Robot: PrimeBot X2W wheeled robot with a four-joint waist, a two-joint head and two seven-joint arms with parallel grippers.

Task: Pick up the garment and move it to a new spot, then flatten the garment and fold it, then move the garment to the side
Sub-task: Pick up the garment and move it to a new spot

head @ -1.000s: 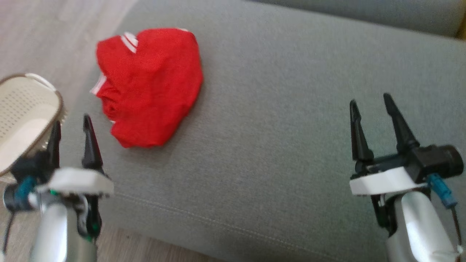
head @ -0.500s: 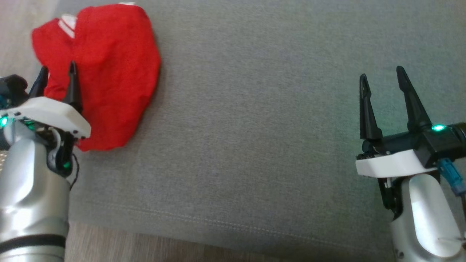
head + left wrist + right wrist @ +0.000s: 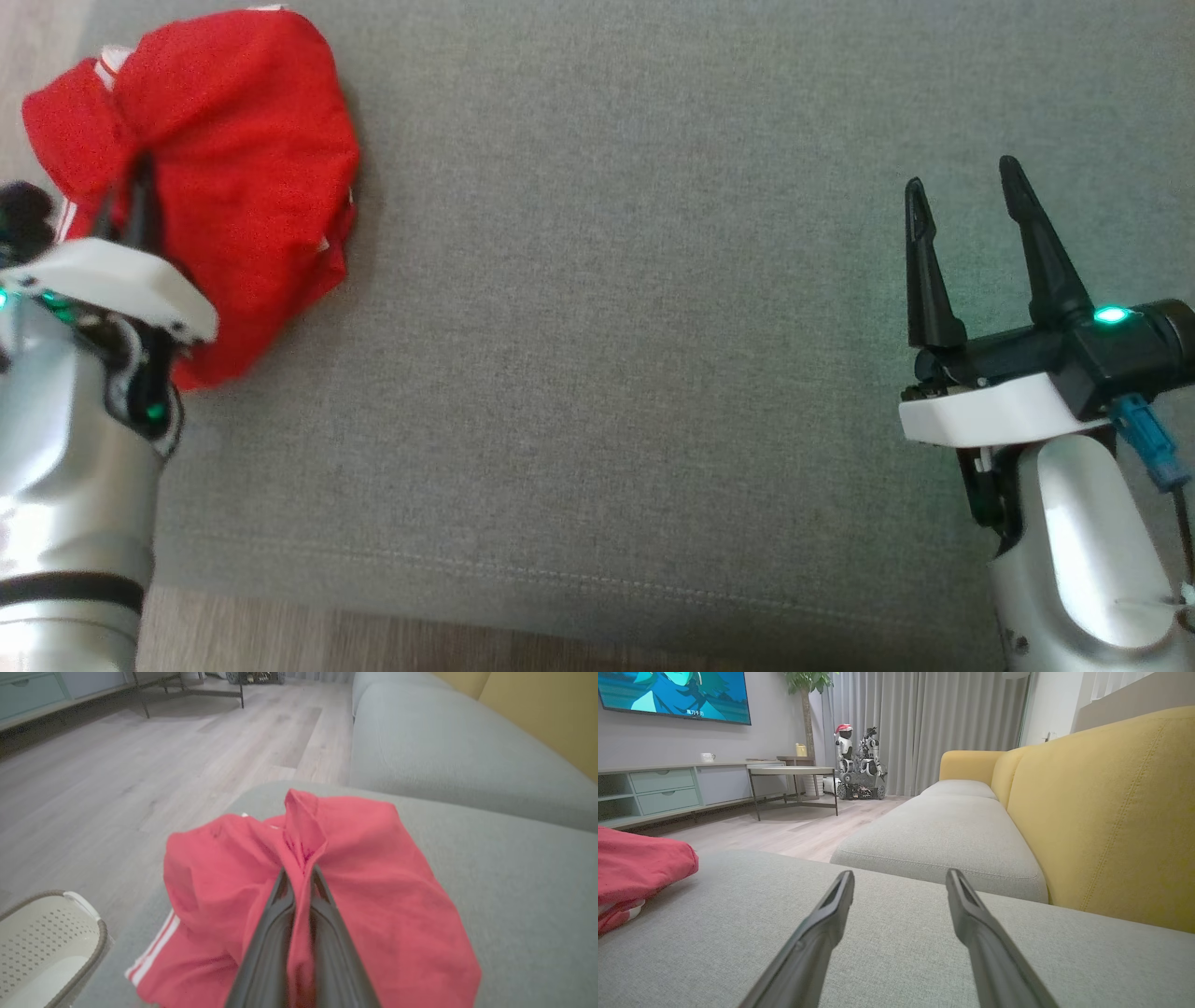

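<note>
On grey sofa cushion [image 3: 653,327]: left gripper [image 3: 299,870] pinching red garment [image 3: 243,187]; right gripper [image 3: 962,173] spread; wood floor [image 3: 140,765] beyond.

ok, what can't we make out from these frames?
What kind the garment is: head view, it lies bunched, its own folds hide the rest.
How much cloth the left gripper pinches: left wrist view, the fold wraps its tips.
Most of the basket: left wrist view, cut off by the bottom-left corner.
The garment's far side: right wrist view, cut by the left edge.
</note>
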